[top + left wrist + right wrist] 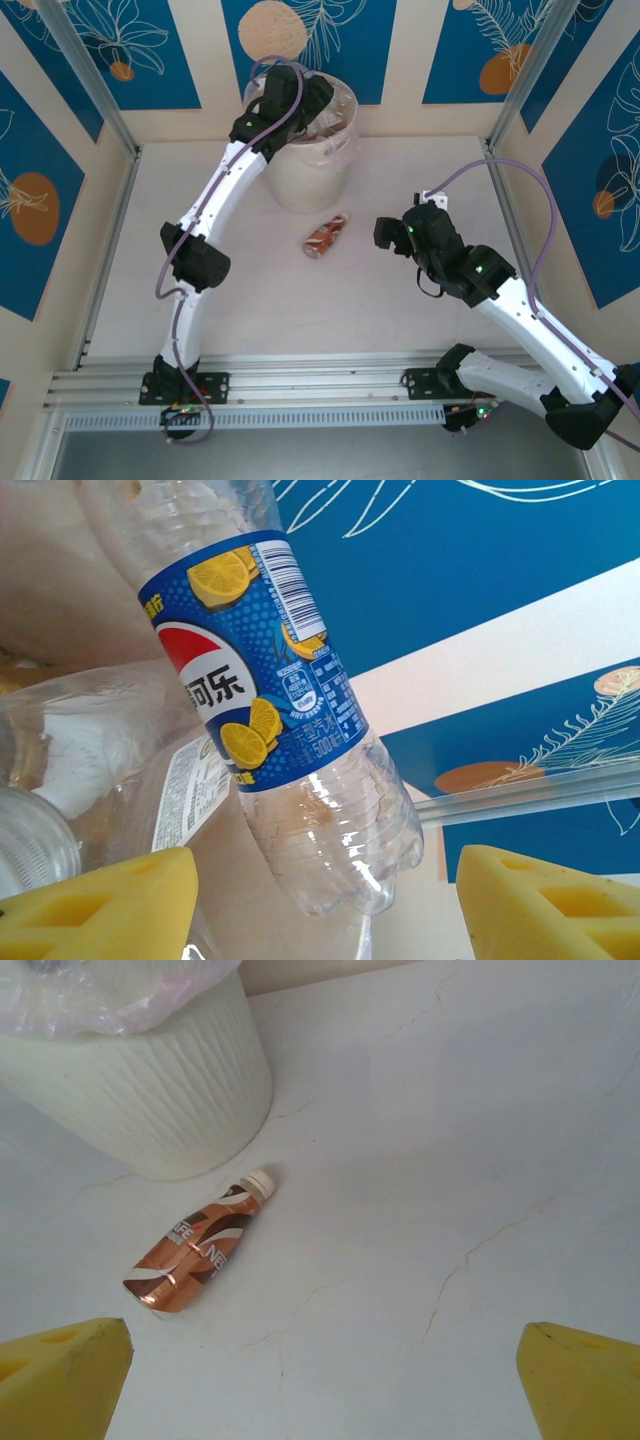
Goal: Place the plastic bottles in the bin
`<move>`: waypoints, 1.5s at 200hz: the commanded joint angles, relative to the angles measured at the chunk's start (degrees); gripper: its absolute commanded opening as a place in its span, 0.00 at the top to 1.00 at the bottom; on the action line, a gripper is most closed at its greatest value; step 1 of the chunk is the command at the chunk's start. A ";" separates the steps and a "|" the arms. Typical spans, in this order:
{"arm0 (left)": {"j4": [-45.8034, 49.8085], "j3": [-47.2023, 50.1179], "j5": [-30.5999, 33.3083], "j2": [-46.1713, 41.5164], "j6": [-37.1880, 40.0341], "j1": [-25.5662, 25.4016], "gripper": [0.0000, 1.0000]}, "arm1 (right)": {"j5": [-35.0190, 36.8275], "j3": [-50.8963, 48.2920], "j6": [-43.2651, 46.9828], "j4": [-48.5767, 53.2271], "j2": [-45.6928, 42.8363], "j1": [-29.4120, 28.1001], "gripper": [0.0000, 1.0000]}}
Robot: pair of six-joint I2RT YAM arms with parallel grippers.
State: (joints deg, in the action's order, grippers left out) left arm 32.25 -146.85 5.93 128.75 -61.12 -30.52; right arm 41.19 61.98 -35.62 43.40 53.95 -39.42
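Beyond spread left fingers (90,905) a ribbed clear bottle (300,730) is seen, and beyond spread right fingers (60,1370) a glossy coppery bottle (195,1250) on the veined table (450,1160).

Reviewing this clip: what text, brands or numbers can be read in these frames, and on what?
"可乐", dark, on the blue lemon-print label of the clear bottle.
"NE", white, on the brown white-capped bottle.
Unreadable: that blue label's fine print and the barcode digits; the white label on the neighbouring bottle.
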 commanded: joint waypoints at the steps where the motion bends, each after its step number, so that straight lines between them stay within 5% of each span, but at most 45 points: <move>1: -2.01 -1.78 -1.80 1.73 -0.47 -0.06 0.32 | 1.25 0.60 -1.38 0.85 -1.26 -0.48 0.01; 101: -1.20 -2.32 3.11 -3.37 7.22 1.12 0.30 | 0.56 0.86 -0.32 -0.11 -0.51 -0.48 0.01; 171: 8.32 0.14 11.08 -14.38 15.66 4.75 0.07 | -2.27 3.58 -3.67 1.30 5.80 -0.87 0.01; 192: 7.80 8.06 12.44 -20.54 17.13 5.58 0.01 | -2.52 3.81 -5.84 1.08 8.50 -1.82 0.01; 261: -6.99 51.78 17.09 -50.34 18.56 7.97 0.00 | -2.90 9.35 -13.74 0.27 24.43 -7.12 0.01; 300: -5.59 68.71 22.37 -64.65 19.28 8.54 0.00 | -5.74 12.21 -17.32 -4.43 33.28 -7.25 0.01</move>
State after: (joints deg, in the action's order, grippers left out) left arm 28.77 -85.08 23.53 71.57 -43.31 -22.74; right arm 37.28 71.48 -48.42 42.59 83.35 -46.52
